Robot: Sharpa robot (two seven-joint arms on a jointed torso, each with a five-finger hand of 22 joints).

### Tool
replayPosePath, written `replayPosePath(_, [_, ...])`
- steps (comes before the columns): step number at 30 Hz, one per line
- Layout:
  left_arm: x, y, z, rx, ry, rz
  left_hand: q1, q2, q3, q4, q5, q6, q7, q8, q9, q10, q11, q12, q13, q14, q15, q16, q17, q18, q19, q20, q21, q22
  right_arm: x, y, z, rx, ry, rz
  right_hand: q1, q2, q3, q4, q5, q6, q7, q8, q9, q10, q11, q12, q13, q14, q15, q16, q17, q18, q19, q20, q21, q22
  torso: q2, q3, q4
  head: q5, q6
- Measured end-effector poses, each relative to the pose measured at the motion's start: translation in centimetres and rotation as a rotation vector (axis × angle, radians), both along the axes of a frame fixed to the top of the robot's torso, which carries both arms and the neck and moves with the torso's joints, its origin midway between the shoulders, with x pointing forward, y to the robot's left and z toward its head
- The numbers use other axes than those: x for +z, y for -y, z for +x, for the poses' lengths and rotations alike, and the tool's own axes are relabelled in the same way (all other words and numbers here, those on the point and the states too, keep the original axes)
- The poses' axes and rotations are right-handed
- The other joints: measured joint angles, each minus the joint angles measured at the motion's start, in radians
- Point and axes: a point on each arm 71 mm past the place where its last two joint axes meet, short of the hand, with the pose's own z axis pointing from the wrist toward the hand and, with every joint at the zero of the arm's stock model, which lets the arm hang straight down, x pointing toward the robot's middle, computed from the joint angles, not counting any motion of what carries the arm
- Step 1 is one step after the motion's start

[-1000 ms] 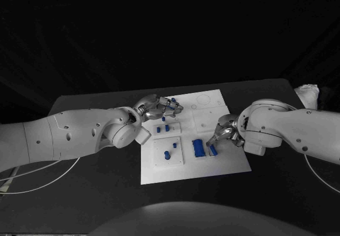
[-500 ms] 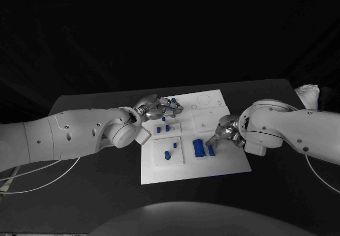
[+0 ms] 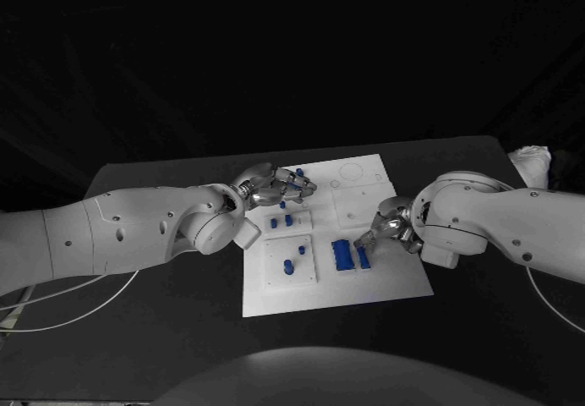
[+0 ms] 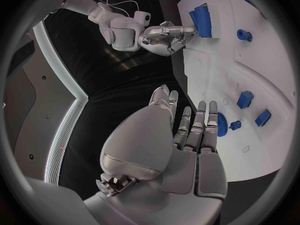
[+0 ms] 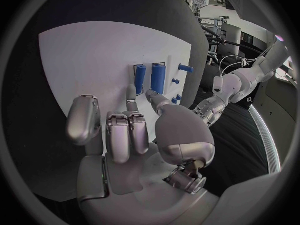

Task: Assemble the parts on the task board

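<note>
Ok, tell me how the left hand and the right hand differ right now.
The left hand sits at the task board's far left edge, with a blue part at its fingertips. The right hand is at the near right, fingers reaching down beside the two blue blocks; it looks nearly closed. Whether the left hand grips its part is unclear. Both are silver.

Matt white task board, glossy metal hand
</note>
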Motion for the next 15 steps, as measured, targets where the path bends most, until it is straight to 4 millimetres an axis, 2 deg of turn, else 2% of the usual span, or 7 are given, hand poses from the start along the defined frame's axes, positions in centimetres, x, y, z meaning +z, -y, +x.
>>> replayPosePath(6, [0.0, 0.0, 0.0, -0.002, -0.002, 0.0, 0.0, 0.0, 0.0, 0.0, 0.0, 0.0, 0.0, 0.0, 0.0, 0.0, 0.0, 0.0, 0.0, 0.0, 0.0, 0.0, 0.0, 0.0, 0.0, 0.0, 0.0, 0.0, 0.0, 0.4, -0.2, -0.009, 0.0, 0.008, -0.031, -0.033, -0.039, 0.03, -0.095, 0.0, 0.0, -0.004, -0.001, 0.0, 0.0, 0.0, 0.0, -0.002, 0.002, 0.0, 0.0, 0.0, 0.0, 0.0, -0.004, 0.0, 0.0, -0.0001, 0.0, 0.0, 0.0])
replayPosePath(9, [0.0, 0.1, 0.0, -0.004, -0.003, -0.001, 0.0, 0.0, 0.0, 0.0, 0.004, 0.0, 0.0, 0.0, 0.0, 0.0, 0.0, 0.0, 0.0, 0.0, 0.0, 0.0, 0.0, 0.0, 0.0, 0.0, 0.003, 0.0, 0.1, 0.9, -0.5, -0.023, 0.005, 0.019, -0.057, -0.031, -0.066, 0.057, -0.128, 0.0, 0.0, -0.004, -0.001, 0.0, 0.0, 0.0, 0.0, -0.004, 0.004, 0.0, 0.0, 0.0, 0.0, 0.0, -0.004, 0.0, 0.0, 0.0002, 0.0006, -0.001, 0.0])
replayPosePath(11, [0.0, 0.1, -0.1, -0.004, -0.003, -0.001, 0.0, 0.0, 0.0, 0.0, 0.004, 0.0, 0.0, 0.0, 0.0, 0.0, 0.0, 0.0, 0.0, 0.0, 0.0, 0.0, 0.0, 0.0, 0.0, 0.0, 0.004, 0.0, 0.2, 1.4, -0.8, -0.035, 0.01, 0.034, -0.061, -0.028, -0.072, 0.064, -0.13, 0.0, 0.0, -0.004, -0.001, 0.0, 0.0, 0.0, 0.0, -0.004, 0.004, 0.0, 0.0, 0.0, 0.0, 0.0, -0.004, 0.0, 0.0, 0.0004, 0.0007, -0.001, 0.0])
replayPosePath(12, [0.0, 0.1, -0.1, -0.005, -0.003, -0.002, 0.0, 0.0, 0.0, 0.0, 0.004, 0.0, 0.0, 0.0, 0.0, 0.0, 0.0, 0.0, 0.0, 0.0, 0.0, 0.0, 0.0, 0.0, 0.0, 0.0, 0.004, 0.0, 0.3, 1.8, -1.0, -0.044, 0.016, 0.047, -0.061, -0.028, -0.078, 0.064, -0.117, -0.004, 0.004, -0.008, -0.001, -0.003, 0.003, 0.0, 0.0, -0.004, 0.004, 0.0, 0.0, 0.0, 0.0, 0.0, -0.003, 0.0, 0.001, 0.0005, 0.0009, -0.001, 0.0])
replayPosePath(13, [0.0, 0.0, -0.2, -0.005, -0.003, -0.002, 0.0, 0.0, 0.0, 0.0, 0.004, 0.0, 0.0, 0.0, 0.0, 0.0, 0.0, 0.0, 0.0, 0.0, 0.0, 0.0, 0.0, 0.0, 0.0, 0.0, 0.004, 0.0, 0.5, 2.2, -1.3, -0.05, 0.022, 0.06, -0.061, -0.028, -0.079, 0.065, -0.085, -0.016, 0.008, -0.014, -0.001, -0.004, 0.004, 0.0, 0.0, -0.004, 0.004, 0.0, 0.0, 0.0, 0.0, 0.0, 0.002, 0.0, 0.001, 0.0005, 0.0011, 0.0, 0.0])
replayPosePath(14, [0.0, 0.0, -0.2, -0.005, -0.003, -0.003, 0.0, 0.0, 0.0, 0.0, 0.004, 0.0, 0.0, 0.0, 0.0, 0.0, 0.0, 0.0, 0.0, 0.0, 0.0, 0.0, 0.0, 0.0, 0.0, 0.0, 0.004, 0.0, 0.6, 2.6, -1.6, -0.056, 0.029, 0.075, -0.045, -0.023, -0.077, 0.061, -0.027, -0.029, 0.011, -0.019, -0.001, -0.001, 0.006, 0.0, 0.0, -0.004, 0.004, 0.0, 0.0, 0.0, 0.001, 0.001, 0.011, 0.0, 0.001, 0.0005, 0.0012, 0.001, 0.0])
replayPosePath(15, [0.1, 0.0, -0.3, -0.006, -0.003, -0.004, 0.0, 0.0, 0.0, 0.0, 0.004, 0.0, 0.0, 0.0, 0.0, 0.0, 0.0, 0.0, 0.0, 0.0, 0.0, 0.0, 0.0, 0.0, 0.0, 0.0, 0.004, 0.0, 0.8, 3.1, -1.9, -0.064, 0.042, 0.098, -0.021, -0.021, -0.069, 0.05, 0.059, -0.04, 0.014, -0.021, -0.003, -0.001, 0.012, 0.0, 0.0, -0.001, 0.006, 0.0, 0.0, 0.0, 0.004, 0.004, 0.023, 0.0, 0.001, 0.0005, 0.0012, 0.003, 0.0])
